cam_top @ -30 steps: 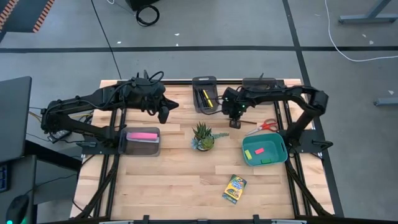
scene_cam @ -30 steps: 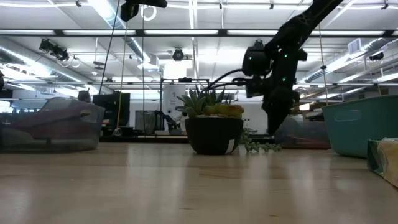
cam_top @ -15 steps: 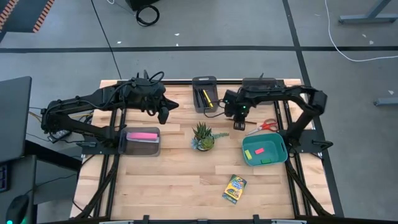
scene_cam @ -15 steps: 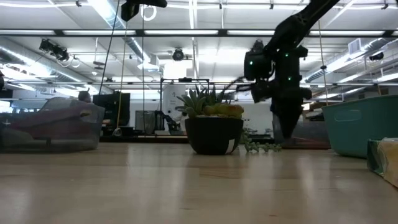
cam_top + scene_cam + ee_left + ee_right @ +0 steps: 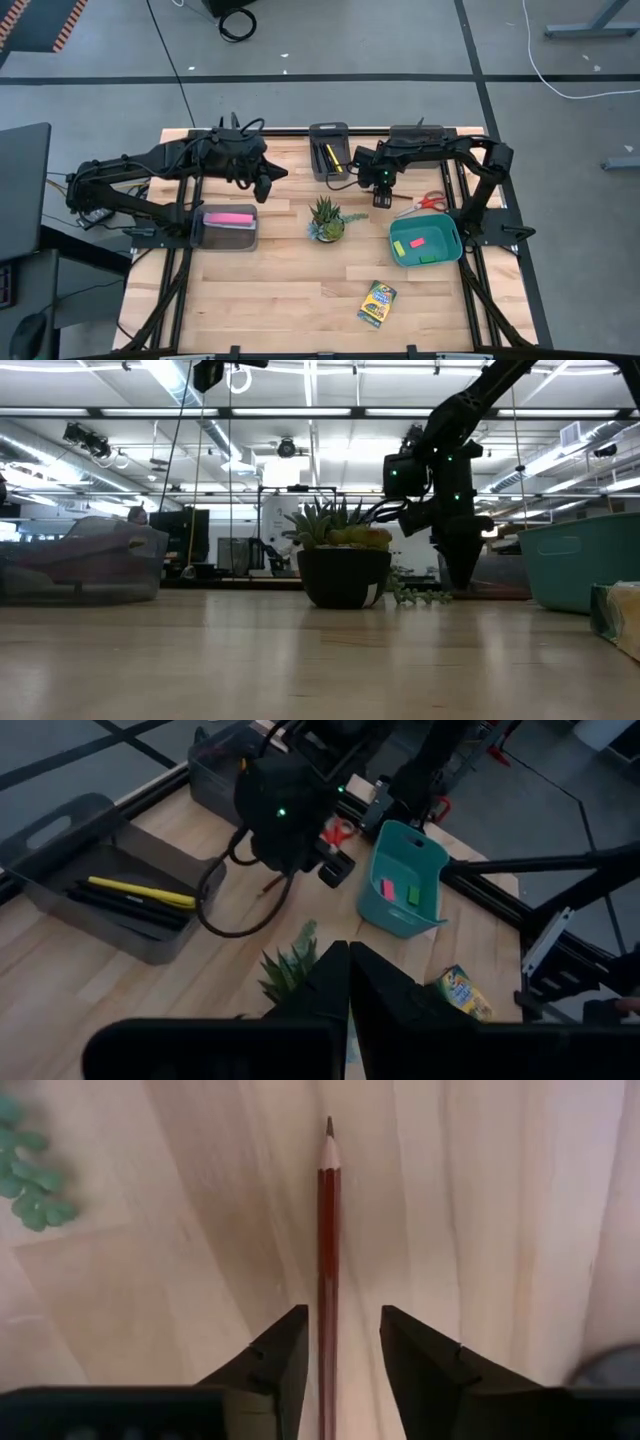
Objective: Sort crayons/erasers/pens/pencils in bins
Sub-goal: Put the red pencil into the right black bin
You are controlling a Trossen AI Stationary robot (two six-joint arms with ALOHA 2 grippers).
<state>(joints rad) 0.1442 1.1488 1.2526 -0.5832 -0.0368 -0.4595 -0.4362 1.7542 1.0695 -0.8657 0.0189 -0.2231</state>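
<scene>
Your left arm waits over the far-left part of the table; its left gripper point(image 5: 264, 182) hangs above bare wood with the fingers pressed together and nothing between them. Nearer the front on that side, a grey bin point(image 5: 228, 229) holds a long pink bar point(image 5: 229, 217).

At the far edge, centre, you have a darker, narrower grey bin point(image 5: 329, 151) containing a yellow pen point(image 5: 140, 892) and black pens point(image 5: 122, 904) side by side. In front of it stands a small potted plant point(image 5: 326, 218).

Your right gripper point(image 5: 379, 197) points down at the table just right of the plant and the dark bin. In the right wrist view its fingers point(image 5: 280, 1355) stand partly apart, straddling a red pencil point(image 5: 327, 1250) that lies flat on the wood. The pencil runs between the two fingers, not gripped, with its sharpened tip pointing away from the wrist.

Right of that gripper, red-handled scissors point(image 5: 431, 202) lie on the table. In front of them, the teal bin point(image 5: 427, 240) holds a green eraser point(image 5: 399, 243) and a red-pink eraser point(image 5: 416, 241). The crayon box point(image 5: 377, 303) lies flat near the front edge, left of the teal bin.
</scene>
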